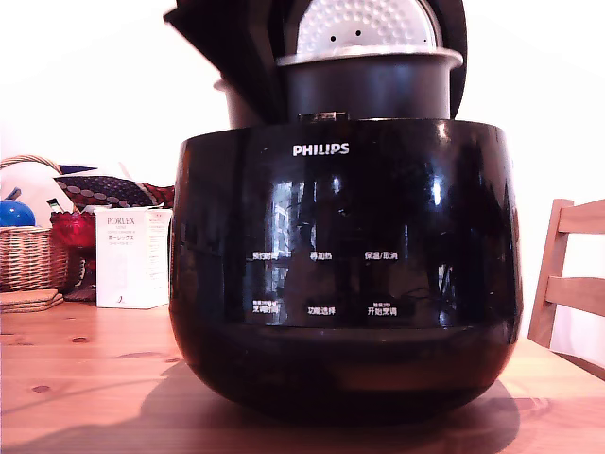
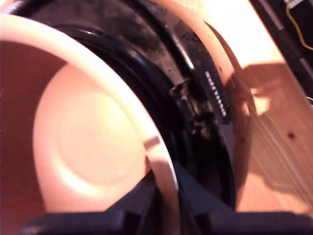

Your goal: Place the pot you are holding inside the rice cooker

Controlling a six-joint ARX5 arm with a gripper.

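Note:
The rice cooker (image 1: 345,274) is a big glossy black body with a white PHILIPS logo that fills the exterior view. Its open lid (image 1: 364,24) stands behind, dimpled silver underside showing. The pot (image 1: 364,87), dark grey with a flared rim, is held slightly tilted in the cooker's mouth. Its upper wall and rim rise above the cooker's top edge and its lower part is hidden. In the wrist view the pot (image 2: 93,142) looks pale inside, within the cooker's black opening (image 2: 195,112). My gripper (image 2: 166,191) is shut on the pot's rim, one dark finger on each side.
The cooker stands on a wooden table (image 1: 85,378). At the exterior view's left are a wicker basket (image 1: 28,251), a red object (image 1: 71,227) and a white box (image 1: 132,257). A wooden chair (image 1: 572,274) is at the right. My dark arm (image 1: 222,47) reaches in from upper left.

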